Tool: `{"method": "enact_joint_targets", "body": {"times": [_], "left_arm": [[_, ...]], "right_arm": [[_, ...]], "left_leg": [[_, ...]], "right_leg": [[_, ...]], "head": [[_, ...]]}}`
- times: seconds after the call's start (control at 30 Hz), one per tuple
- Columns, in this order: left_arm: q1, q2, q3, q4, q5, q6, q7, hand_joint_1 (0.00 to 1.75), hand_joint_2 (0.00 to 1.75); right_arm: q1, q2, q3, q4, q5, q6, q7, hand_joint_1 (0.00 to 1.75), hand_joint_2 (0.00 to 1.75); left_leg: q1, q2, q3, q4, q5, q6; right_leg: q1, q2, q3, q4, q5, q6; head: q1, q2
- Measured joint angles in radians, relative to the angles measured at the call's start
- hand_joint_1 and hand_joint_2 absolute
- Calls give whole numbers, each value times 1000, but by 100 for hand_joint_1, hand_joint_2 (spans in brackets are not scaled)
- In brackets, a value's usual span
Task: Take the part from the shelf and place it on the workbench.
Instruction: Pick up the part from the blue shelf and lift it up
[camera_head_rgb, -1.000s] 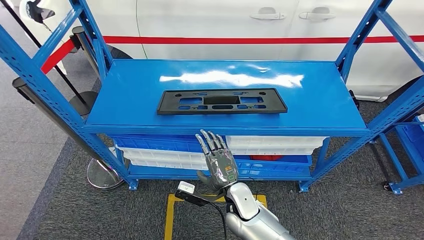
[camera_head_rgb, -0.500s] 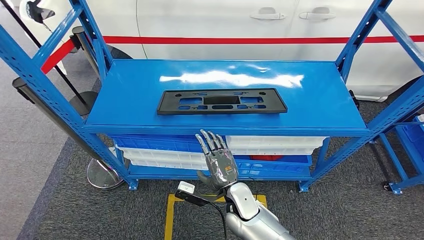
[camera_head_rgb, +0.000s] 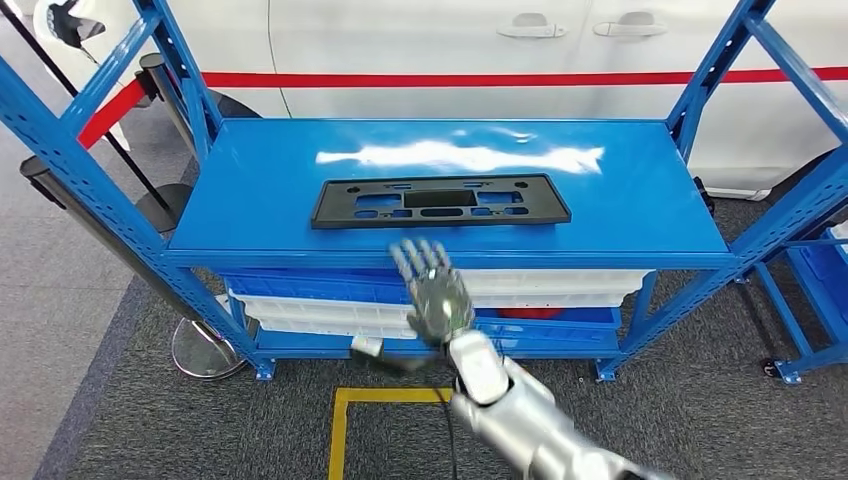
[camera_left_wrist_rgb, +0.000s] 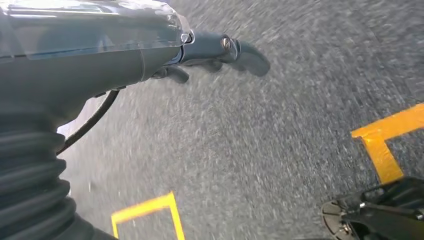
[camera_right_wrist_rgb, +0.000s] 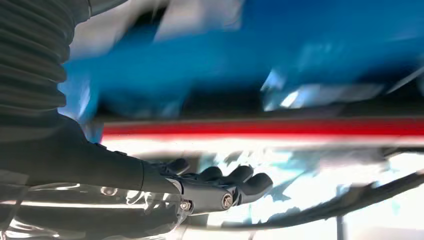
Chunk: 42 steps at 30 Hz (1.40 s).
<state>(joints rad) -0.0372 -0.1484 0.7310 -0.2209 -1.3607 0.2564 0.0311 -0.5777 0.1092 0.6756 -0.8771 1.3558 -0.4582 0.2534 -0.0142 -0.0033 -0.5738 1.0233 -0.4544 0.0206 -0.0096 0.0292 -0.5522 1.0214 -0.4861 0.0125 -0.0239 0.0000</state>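
Right hand (camera_head_rgb: 432, 296) is finally going somewhere. Half a second ago it was sitting lower in the head view, sharp and still; now it's blurring and climbing toward the front lip of the shelf (camera_head_rgb: 250, 190), with the arm stretching out behind it. The whole picture is also sitting a touch differently, so I'm guessing the camera is shifting a bit too, not the stuff on the rack. Fingers are spreading wide and it's carrying nothing.

The part (camera_head_rgb: 440, 203), that flat black frame with the cutouts, is lying where it was, in the middle of the blue top shelf in the centre of the frame, well clear of the hand. So to me this looks like the reach just getting started, with the pickup not yet done and the whole carry to the desk still ahead.

Left hand (camera_left_wrist_rgb: 220, 50) is hanging over grey carpet with yellow floor tape (camera_left_wrist_rgb: 385, 145) at the right of its wrist view. Fingers are curling a little and holding nothing that I can see, but I can't really tell how closed it is.

Writing or labels: nothing readable. The white car (camera_head_rgb: 450, 50) across the top of the frame is showing door handles, with a red barrier belt in front of it.
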Motion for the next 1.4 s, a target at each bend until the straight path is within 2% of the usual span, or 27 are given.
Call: {"method": "enact_joint_targets", "body": {"times": [0.07, 0.13, 0.33, 0.8, 1.03, 1.2, 1.4], "left_arm": [[-4, 7, -9, 0, -13, -18, -4, 0, 0], [-4, 9, -16, 0, -20, -16, -4, 0, 0], [-4, 8, -30, 2, -28, -5, -3, 0, 0], [-3, 8, -31, 3, -25, -3, -3, 0, 0], [-2, 6, -31, 4, -25, -2, -5, 0, 0], [-5, 0, -31, 4, -30, 3, -14, 0, 0], [-3, -2, -31, 4, -43, 4, 4, 0, 0]], "right_arm": [[-138, 4, -23, 102, 12, -1, -1, 0, 175], [-216, 9, -36, 161, 23, -11, -4, 0, 175], [-279, 23, -43, 225, 48, -14, 9, 0, 175], [-287, 29, -44, 233, 65, -14, 12, 0, 175], [-260, 38, -44, 108, 105, 72, -4, 0, 175], [-180, 68, -37, 178, 123, 4, 24, 0, 175], [-101, 55, -44, 311, 71, -115, 22, 0, 175]], "left_leg": [[0, -2, -1, 0, 3, 1], [0, -3, -1, 0, 4, 1], [0, -4, -2, 0, 4, 1], [0, -4, -3, 0, 3, 1], [0, -4, -3, 0, 3, 1], [0, -5, -3, 0, 3, 1], [0, -5, -3, 0, 2, 1]], "right_leg": [[0, -3, 0, 0, 1, 1], [0, -5, 1, 0, 2, 1], [0, -5, 0, -1, 1, 1], [0, -5, 0, -1, 2, 1], [0, -6, 0, -1, 1, 1], [1, -6, -1, -2, 1, 1], [0, -6, -1, -2, 1, 1]], "head": [[0, 0], [0, 0], [0, 0], [0, 0], [0, 0], [0, 0], [0, 0]]}}
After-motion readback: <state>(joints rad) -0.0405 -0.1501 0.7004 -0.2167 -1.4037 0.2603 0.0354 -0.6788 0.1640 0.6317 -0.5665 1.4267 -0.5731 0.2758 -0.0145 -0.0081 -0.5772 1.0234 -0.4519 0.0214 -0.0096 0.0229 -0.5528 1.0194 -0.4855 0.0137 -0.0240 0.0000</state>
